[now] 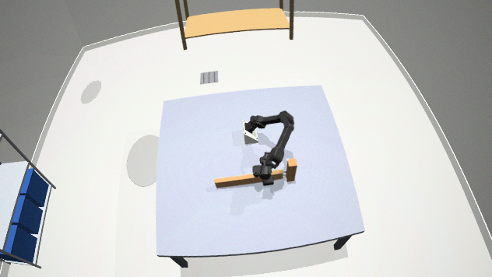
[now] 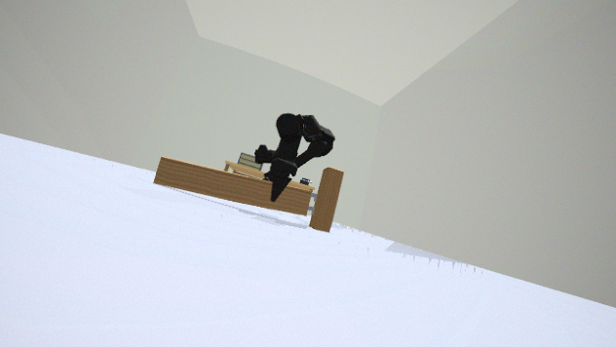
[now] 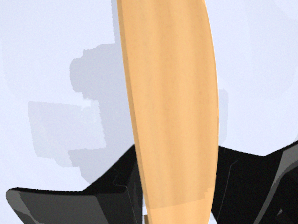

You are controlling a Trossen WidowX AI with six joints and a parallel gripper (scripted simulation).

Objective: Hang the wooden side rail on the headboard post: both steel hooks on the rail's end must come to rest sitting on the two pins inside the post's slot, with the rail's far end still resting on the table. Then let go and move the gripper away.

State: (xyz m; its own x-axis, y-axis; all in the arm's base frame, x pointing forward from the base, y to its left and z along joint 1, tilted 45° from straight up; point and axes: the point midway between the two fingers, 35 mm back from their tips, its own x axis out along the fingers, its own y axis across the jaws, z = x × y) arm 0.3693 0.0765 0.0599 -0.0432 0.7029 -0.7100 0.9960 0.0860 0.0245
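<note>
The wooden side rail (image 1: 235, 182) (image 2: 210, 189) (image 3: 172, 100) lies lengthwise beside the headboard post (image 1: 291, 171) (image 2: 327, 200). My gripper (image 1: 268, 178) (image 2: 276, 189) (image 3: 161, 146) is shut on the rail, nearer its hook end, with one finger on each side. The post stands upright. The grey steel hooks (image 1: 284, 173) (image 2: 313, 196) bridge the narrow gap between rail end and post. In the exterior view the hook end looks slightly raised, and the far end is at or close to the table. The slot and pins are hidden, so I cannot tell whether the hooks sit on the pins.
The arm's pale base bracket (image 1: 251, 139) stands on the blue-white table (image 1: 195, 222) (image 2: 146, 273), behind the rail. The arm arches over from there, passing close to the post. A wooden shelf (image 1: 237, 23) and blue bins (image 1: 29, 210) stand away from the table.
</note>
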